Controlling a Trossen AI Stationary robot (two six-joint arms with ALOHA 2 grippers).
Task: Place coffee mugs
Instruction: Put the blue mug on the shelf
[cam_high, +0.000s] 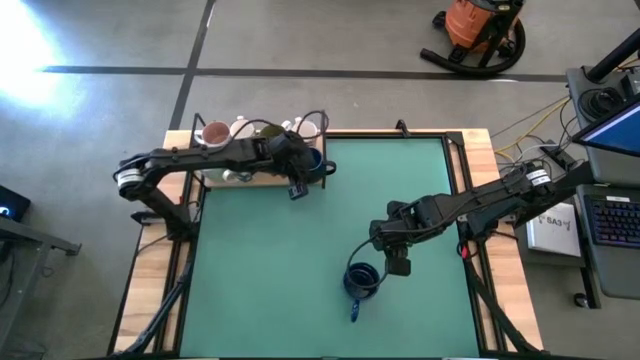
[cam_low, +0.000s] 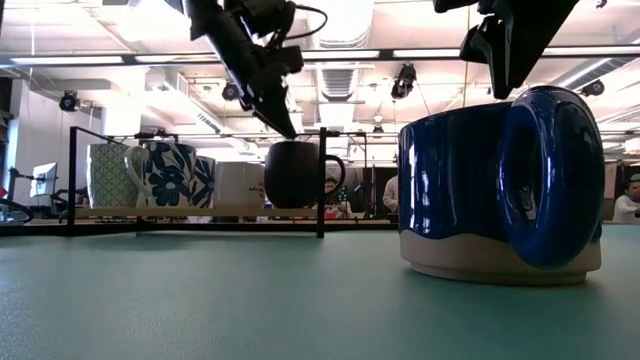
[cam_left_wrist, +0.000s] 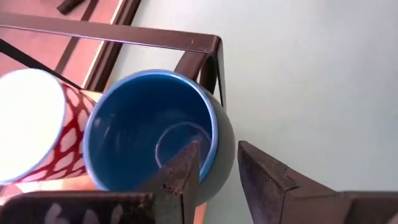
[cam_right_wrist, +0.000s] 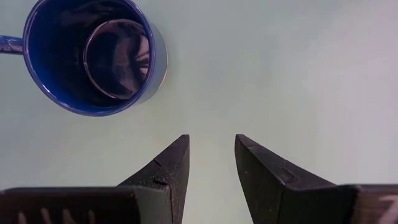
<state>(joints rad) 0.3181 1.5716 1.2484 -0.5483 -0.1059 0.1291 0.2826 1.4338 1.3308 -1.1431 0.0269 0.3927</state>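
A dark blue mug stands upright on the green mat, its handle toward the near edge; it looms large in the low view. My right gripper hovers open above the mat just beside this mug, touching nothing. A second dark blue mug is at the right end of the rack on the far-left side, with my left gripper part open at its rim. Other mugs stand on the rack: pinkish-inside, white, olive, red-patterned. My left gripper straddles the second dark blue mug's rim wall without holding it. One finger is inside the cup and the other is outside, coming from above and pointing down. The mug is upright at shelf level, its base resting there.
The wooden rack has a dark metal frame with a corner post right beside the second dark blue mug. A floral mug and white ones crowd its left part. The green mat lies bare between the arms. Cables and equipment sit beyond the right edge.
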